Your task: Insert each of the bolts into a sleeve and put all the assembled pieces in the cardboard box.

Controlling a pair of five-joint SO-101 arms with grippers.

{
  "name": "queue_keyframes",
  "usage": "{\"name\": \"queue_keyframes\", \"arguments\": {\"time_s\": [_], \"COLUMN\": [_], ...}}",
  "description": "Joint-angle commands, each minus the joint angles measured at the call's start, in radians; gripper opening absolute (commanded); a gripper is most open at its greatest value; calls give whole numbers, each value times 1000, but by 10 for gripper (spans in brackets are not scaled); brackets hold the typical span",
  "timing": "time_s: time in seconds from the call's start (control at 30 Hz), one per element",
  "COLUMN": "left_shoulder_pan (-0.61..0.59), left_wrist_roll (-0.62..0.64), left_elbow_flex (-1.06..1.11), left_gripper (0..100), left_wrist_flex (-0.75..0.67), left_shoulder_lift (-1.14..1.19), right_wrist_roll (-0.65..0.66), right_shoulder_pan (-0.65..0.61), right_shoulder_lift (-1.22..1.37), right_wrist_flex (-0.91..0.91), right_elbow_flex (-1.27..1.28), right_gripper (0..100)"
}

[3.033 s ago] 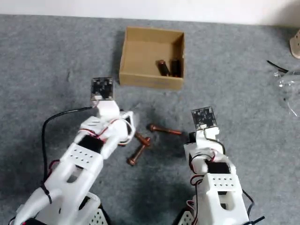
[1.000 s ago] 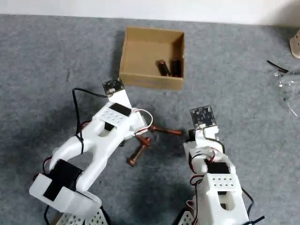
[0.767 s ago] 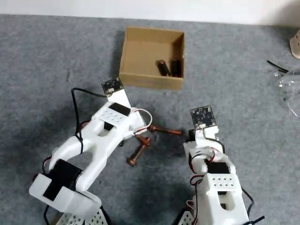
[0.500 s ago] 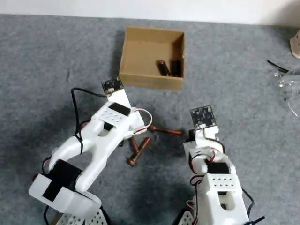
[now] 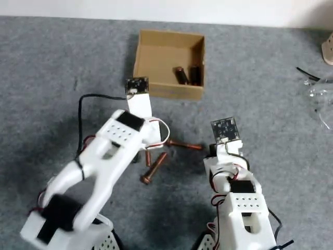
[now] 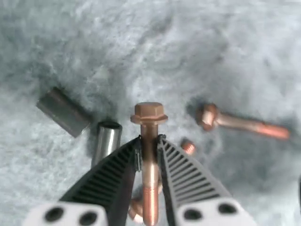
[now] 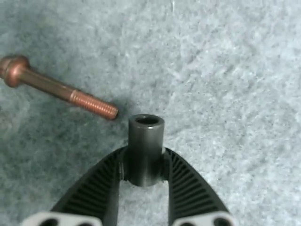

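Observation:
In the left wrist view my left gripper (image 6: 148, 139) is shut on a copper bolt (image 6: 149, 155), held by its shank with the hex head (image 6: 148, 113) pointing away from the gripper. Below it on the grey carpet lie a dark sleeve (image 6: 63, 112), a shiny sleeve (image 6: 106, 141) and another bolt (image 6: 240, 123). My right gripper (image 7: 145, 157) is shut on a dark sleeve (image 7: 146, 141), open end up, just above the carpet beside a loose bolt (image 7: 56, 87). The cardboard box (image 5: 156, 88) stands behind both arms and holds assembled pieces (image 5: 187, 74). Loose bolts (image 5: 154, 167) lie between the arms.
The left arm (image 5: 112, 146) leans over the bolts, and the right arm (image 5: 229, 156) stands to their right. Clear plastic and a black wire (image 5: 315, 86) lie at the right edge. A beige object (image 5: 328, 49) sits at the far right corner.
The left arm swung over the bolts, then went down and closed its gripper on one. The bolt now in its gripper turned. The right arm stayed still.

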Motion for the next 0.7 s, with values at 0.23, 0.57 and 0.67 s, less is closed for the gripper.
{"name": "queue_keyframes", "arguments": {"time_s": [0.23,0.57,0.67], "left_shoulder_pan": [5,-202,-237], "left_wrist_roll": [-311,-525,-534], "left_elbow_flex": [65,326,423], "left_gripper": [5,5,5], "left_wrist_flex": [66,-172,-133], "left_shoulder_lift": [-260,-384,-427], "right_wrist_roll": [14,14,14], "right_shoulder_pan": [-12,-12,-12], "right_shoulder_lift": [-22,-22,-22], "right_wrist_flex": [-12,-12,-12], "right_elbow_flex": [-7,-5,-5], "right_gripper": [5,5,5]}}
